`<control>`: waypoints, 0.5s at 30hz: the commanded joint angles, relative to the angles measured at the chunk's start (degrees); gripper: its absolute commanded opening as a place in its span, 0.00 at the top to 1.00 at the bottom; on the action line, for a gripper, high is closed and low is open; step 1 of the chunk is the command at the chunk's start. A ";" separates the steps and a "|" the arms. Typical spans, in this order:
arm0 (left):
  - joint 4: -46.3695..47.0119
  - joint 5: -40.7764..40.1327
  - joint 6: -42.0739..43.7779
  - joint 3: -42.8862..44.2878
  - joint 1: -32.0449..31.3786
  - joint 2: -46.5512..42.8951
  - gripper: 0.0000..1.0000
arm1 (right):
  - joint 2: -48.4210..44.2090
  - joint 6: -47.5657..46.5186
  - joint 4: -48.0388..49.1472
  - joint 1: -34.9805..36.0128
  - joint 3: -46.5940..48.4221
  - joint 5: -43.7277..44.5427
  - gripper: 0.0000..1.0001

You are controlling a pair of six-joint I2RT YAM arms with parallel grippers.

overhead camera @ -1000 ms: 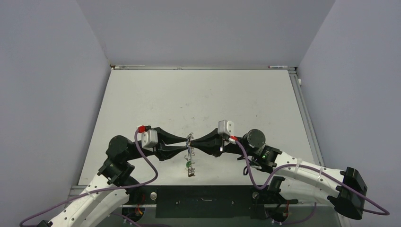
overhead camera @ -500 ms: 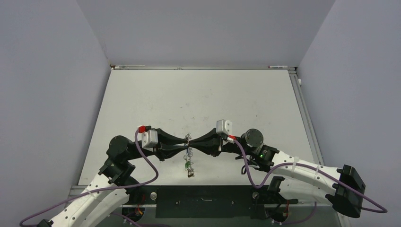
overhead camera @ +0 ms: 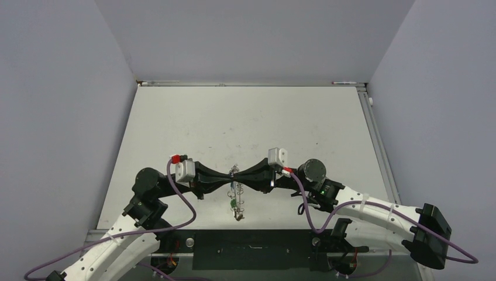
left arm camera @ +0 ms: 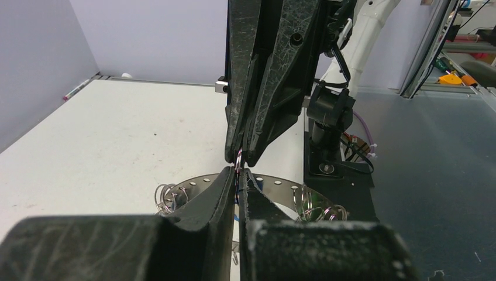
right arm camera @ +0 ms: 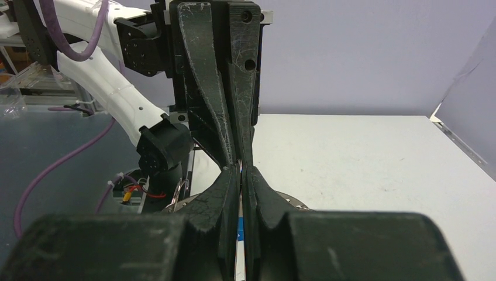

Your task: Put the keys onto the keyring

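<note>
My left gripper [overhead camera: 230, 174] and right gripper [overhead camera: 237, 174] meet tip to tip above the near middle of the table. The keyring [overhead camera: 236, 193] hangs below them, edge-on from above, with a green tag [overhead camera: 233, 203] on it. In the left wrist view the left gripper [left arm camera: 237, 171] is shut on a thin wire loop at the rim of the flat grey keyring [left arm camera: 281, 182]. In the right wrist view the right gripper [right arm camera: 241, 170] is shut on a thin wire loop. The keyring [right arm camera: 289, 199] shows just behind its fingers.
The white table [overhead camera: 245, 123] is walled by grey panels at the left, back and right. A black mounting plate [overhead camera: 251, 249] lies at the near edge between the arm bases. A pen [overhead camera: 345, 83] lies along the far edge.
The left gripper has closed from partly open, tip to tip with the right gripper. The hanging keyring has swung a little to the right at its lower end.
</note>
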 commanded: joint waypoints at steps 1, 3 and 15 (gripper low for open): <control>1.81 0.21 0.79 0.24 0.36 -0.51 1.00 | 0.35 1.34 8.05 -0.39 1.64 -2.79 0.95; 0.57 -1.65 1.62 0.62 0.41 -1.19 1.00 | 0.59 1.93 9.01 -0.36 1.34 -3.87 0.95; -8.47 -7.47 7.25 3.58 0.32 -0.75 1.00 | -3.12 -4.61 -12.49 -0.51 5.45 -3.89 0.50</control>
